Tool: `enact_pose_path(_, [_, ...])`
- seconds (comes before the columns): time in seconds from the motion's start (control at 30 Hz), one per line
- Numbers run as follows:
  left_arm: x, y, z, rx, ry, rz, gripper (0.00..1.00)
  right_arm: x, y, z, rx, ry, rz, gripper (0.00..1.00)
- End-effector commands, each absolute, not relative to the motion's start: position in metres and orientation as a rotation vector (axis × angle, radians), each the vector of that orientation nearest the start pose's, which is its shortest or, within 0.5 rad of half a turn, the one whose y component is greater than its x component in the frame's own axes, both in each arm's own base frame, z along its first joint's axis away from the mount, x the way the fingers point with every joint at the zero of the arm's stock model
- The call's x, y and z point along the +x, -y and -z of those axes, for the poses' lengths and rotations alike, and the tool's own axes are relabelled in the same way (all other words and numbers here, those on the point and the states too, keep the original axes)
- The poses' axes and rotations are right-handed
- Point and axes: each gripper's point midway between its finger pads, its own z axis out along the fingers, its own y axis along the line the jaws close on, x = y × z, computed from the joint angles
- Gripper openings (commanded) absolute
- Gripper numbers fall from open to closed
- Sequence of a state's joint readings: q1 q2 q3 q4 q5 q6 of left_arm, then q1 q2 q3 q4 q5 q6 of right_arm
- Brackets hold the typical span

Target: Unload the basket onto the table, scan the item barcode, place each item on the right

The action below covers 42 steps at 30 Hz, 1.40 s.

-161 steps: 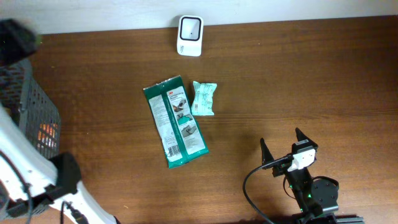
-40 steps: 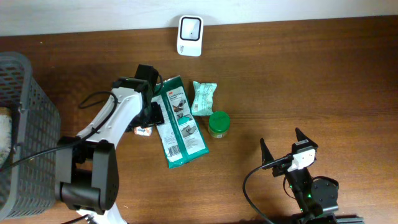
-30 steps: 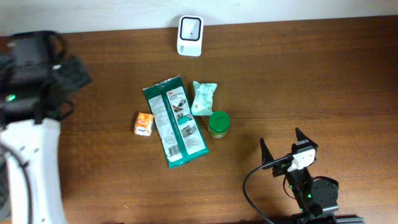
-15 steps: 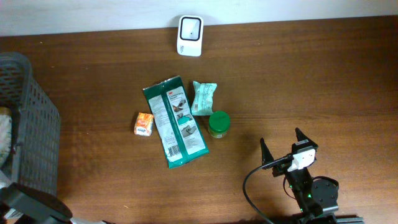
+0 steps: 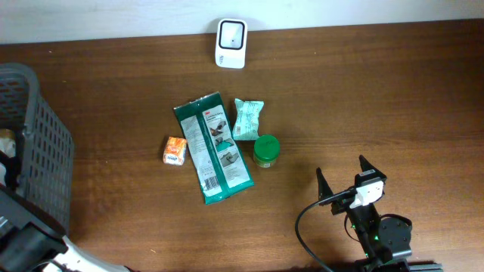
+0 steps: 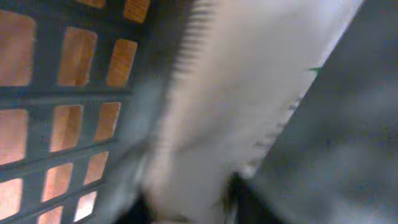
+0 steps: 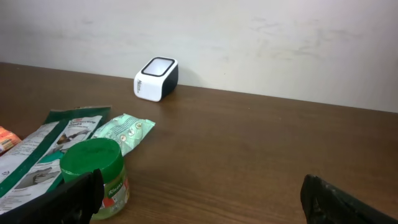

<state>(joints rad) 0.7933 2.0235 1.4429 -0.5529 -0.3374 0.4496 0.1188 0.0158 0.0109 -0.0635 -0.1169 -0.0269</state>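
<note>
The white barcode scanner (image 5: pixel 231 33) stands at the table's far edge, also in the right wrist view (image 7: pixel 156 78). On the table lie a long green packet (image 5: pixel 213 146), a mint sachet (image 5: pixel 247 119), a green-lidded jar (image 5: pixel 265 150) and a small orange box (image 5: pixel 175 150). My left gripper (image 6: pixel 189 208) is down inside the grey basket (image 5: pixel 38 151), pressed close to a pale packet (image 6: pixel 249 93); the view is blurred and its jaws cannot be made out. My right gripper (image 5: pixel 346 180) rests open at the front right, with nothing between its fingers. A barcode shows on the long green packet.
The basket's grid wall (image 6: pixel 62 93) fills the left of the left wrist view. Part of the left arm (image 5: pixel 23 242) shows dark at the overhead's bottom-left corner. The jar (image 7: pixel 96 171) stands just beyond the right gripper's left finger (image 7: pixel 78 196).
The left arm has swung from beside the orange box out to the left and into the basket. The jar and orange box have appeared on the table since the earliest frame. The right arm is unmoved.
</note>
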Motion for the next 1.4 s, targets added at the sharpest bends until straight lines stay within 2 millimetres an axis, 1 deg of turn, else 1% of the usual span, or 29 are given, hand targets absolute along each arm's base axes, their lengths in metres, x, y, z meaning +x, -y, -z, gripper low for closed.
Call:
enact_pose_path(0.0, [0.291,-0.372,-0.039,-0.588,-2.852,-0.726,0.0,0.241,-0.051,-0.158,-0.214,-1.629,-0.173,0.98])
enact_pose_path(0.1, [0.284,-0.372,-0.043,-0.594,-2.878,-0.784,0.0,0.241,-0.051,-0.158,-0.214,-1.629,-0.173,0.98])
enact_pose_path(0.17, [0.29,-0.368,-0.057,-0.575,-2.852,-0.797,0.0,0.241,-0.051,-0.158,-0.214,-1.629,-0.173,0.98])
enact_pose_path(0.27, [0.305,-0.358,-0.097,-0.528,-2.766,-0.836,0.0,0.241,-0.051,-0.158,-0.214,-1.629,-0.173,0.98])
enact_pose_path(0.3, [0.309,-0.351,-0.115,-0.508,-2.733,-0.84,0.0,0.241,-0.051,-0.158,-0.214,-1.629,-0.173,0.98])
enact_pose_path(0.37, [0.304,-0.344,-0.143,-0.546,-2.68,-0.844,0.0,0.241,-0.051,-0.158,-0.214,-1.629,-0.173,0.98])
enact_pose_path(0.4, [0.301,-0.341,-0.152,-0.56,-2.664,-0.845,0.0,0.241,-0.051,-0.158,-0.214,-1.629,-0.173,0.98])
enact_pose_path(0.47, [0.292,-0.333,-0.193,-0.595,-2.575,-0.87,0.0,0.241,-0.051,-0.158,-0.214,-1.629,-0.173,0.98])
enact_pose_path(0.5, [0.286,-0.328,-0.224,-0.637,-2.477,-0.889,0.0,0.241,-0.051,-0.158,-0.214,-1.629,-0.173,0.98])
enact_pose_path(0.53, [0.284,-0.326,-0.238,-0.674,-2.42,-0.889,0.0,0.241,-0.051,-0.158,-0.214,-1.629,-0.173,0.98])
enact_pose_path(0.6, [0.276,-0.318,-0.288,-0.779,-2.212,-0.877,0.0,0.241,-0.051,-0.158,-0.214,-1.629,-0.173,0.98])
enact_pose_path(0.63, [0.277,-0.308,-0.318,-0.754,-2.11,-0.842,0.0,0.241,-0.051,-0.158,-0.214,-1.629,-0.173,0.98])
enact_pose_path(0.67, [0.281,-0.291,-0.354,-0.678,-1.998,-0.787,0.0,0.241,-0.051,-0.158,-0.214,-1.629,-0.173,0.99])
enact_pose_path(0.7, [0.284,-0.276,-0.378,-0.618,-1.927,-0.752,0.0,0.241,-0.051,-0.158,-0.214,-1.629,-0.173,0.98])
enact_pose_path(0.73, [0.291,-0.244,-0.414,-0.542,-1.806,-0.658,0.0,0.241,-0.051,-0.158,-0.214,-1.629,-0.173,0.98])
enact_pose_path(0.77, [0.294,-0.221,-0.432,-0.525,-1.736,-0.56,0.0,0.241,-0.051,-0.158,-0.214,-1.629,-0.173,0.98])
enact_pose_path(0.8, [0.304,-0.177,-0.448,-0.459,-1.686,-0.378,0.0,0.241,-0.051,-0.158,-0.214,-1.629,-0.173,0.98])
enact_pose_path(0.83, [0.315,-0.137,-0.45,-0.377,-1.698,-0.238,0.0,0.241,-0.051,-0.158,-0.214,-1.629,-0.173,0.98])
enact_pose_path(0.87, [0.321,-0.115,-0.444,-0.339,-1.728,-0.166,0.0,0.241,-0.051,-0.158,-0.214,-1.629,-0.173,0.99])
enact_pose_path(0.9, [0.331,-0.077,-0.419,-0.302,-1.834,-0.052,0.0,0.241,-0.051,-0.158,-0.214,-1.629,-0.173,0.98])
enact_pose_path(0.97, [0.344,-0.037,-0.38,-0.241,-1.994,0.005,0.0,0.241,-0.051,-0.158,-0.214,-1.629,-0.173,0.98])
enact_pose_path(1.0, [0.356,-0.004,-0.334,-0.158,-2.171,0.014,0.0,0.241,-0.051,-0.158,-0.214,-1.629,-0.173,0.99])
enact_pose_path(1.03, [0.36,0.009,-0.302,-0.162,-2.287,-0.01,0.0,0.241,-0.051,-0.158,-0.214,-1.629,-0.173,0.98])
enact_pose_path(1.07, [0.363,0.015,-0.283,-0.217,-2.349,-0.008,0.0,0.241,-0.051,-0.158,-0.214,-1.629,-0.173,0.98])
enact_pose_path(1.17, [0.374,0.038,-0.196,-0.214,-2.627,-0.062,0.0,0.241,-0.051,-0.158,-0.214,-1.629,-0.173,0.98])
enact_pose_path(1.2, [0.375,0.036,-0.18,-0.21,-2.675,-0.124,0.0,0.241,-0.051,-0.158,-0.214,-1.629,-0.173,0.98])
enact_pose_path(1.27, [0.372,0.022,-0.136,-0.208,-2.803,-0.3,0.0,0.241,-0.051,-0.158,-0.214,-1.629,-0.173,0.99])
enact_pose_path(1.33, [0.366,0.014,-0.099,-0.195,-2.918,-0.418,0.0,0.241,-0.051,-0.158,-0.214,-1.629,-0.173,0.98])
enact_pose_path(1.37, [0.363,0.012,-0.085,-0.188,-2.954,-0.453,0.0,0.241,-0.051,-0.158,-0.214,-1.629,-0.173,0.98])
